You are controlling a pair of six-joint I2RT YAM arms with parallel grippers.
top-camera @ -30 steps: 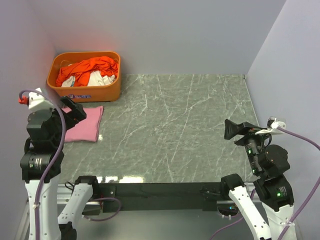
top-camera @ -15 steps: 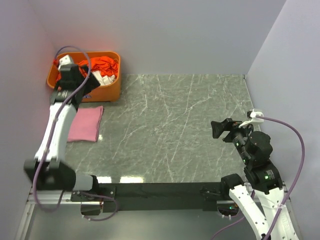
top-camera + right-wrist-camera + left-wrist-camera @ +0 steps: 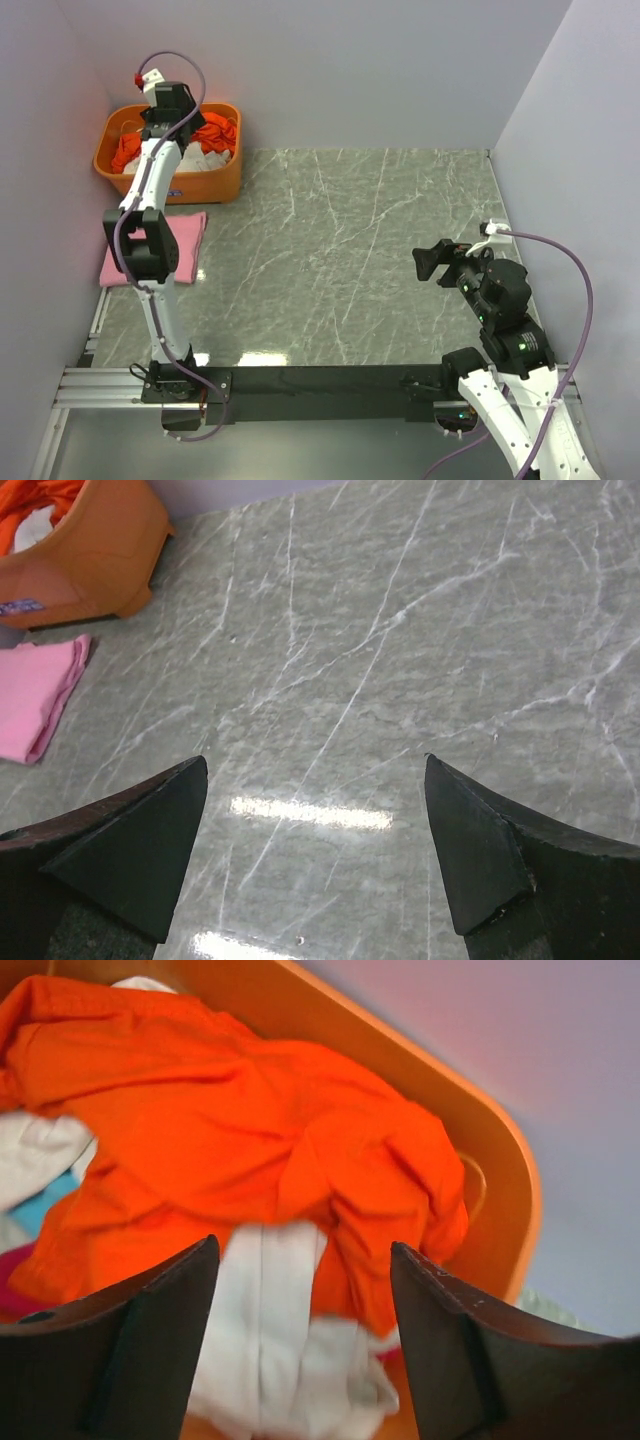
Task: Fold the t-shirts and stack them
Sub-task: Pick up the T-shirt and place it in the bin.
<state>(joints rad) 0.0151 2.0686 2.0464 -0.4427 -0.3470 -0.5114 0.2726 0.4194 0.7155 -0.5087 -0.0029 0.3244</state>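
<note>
A: What's the setting?
B: A glossy grey-green veined stone-look tabletop (image 3: 380, 260), boxed in by plain lilac walls (image 3: 350, 70).
A: And the shirts?
B: The crumpled bright orange-red cloth t-shirt (image 3: 250, 1140) sits in the rigid orange plastic basket (image 3: 210, 185), upper left, over some white cloth (image 3: 270, 1320) (which garment, unclear). The folded light pink t-shirt (image 3: 187, 250) lies flat just below, part-hidden by the arm.
A: Grippers?
B: The left gripper (image 3: 303, 1250) is over the basket and the right gripper (image 3: 312, 763) over bare table. Both have fingers apart, empty.

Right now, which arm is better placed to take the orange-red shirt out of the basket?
Left: the left gripper, open, hangs over the orange-red shirt in the basket; the right gripper is far off.
</note>
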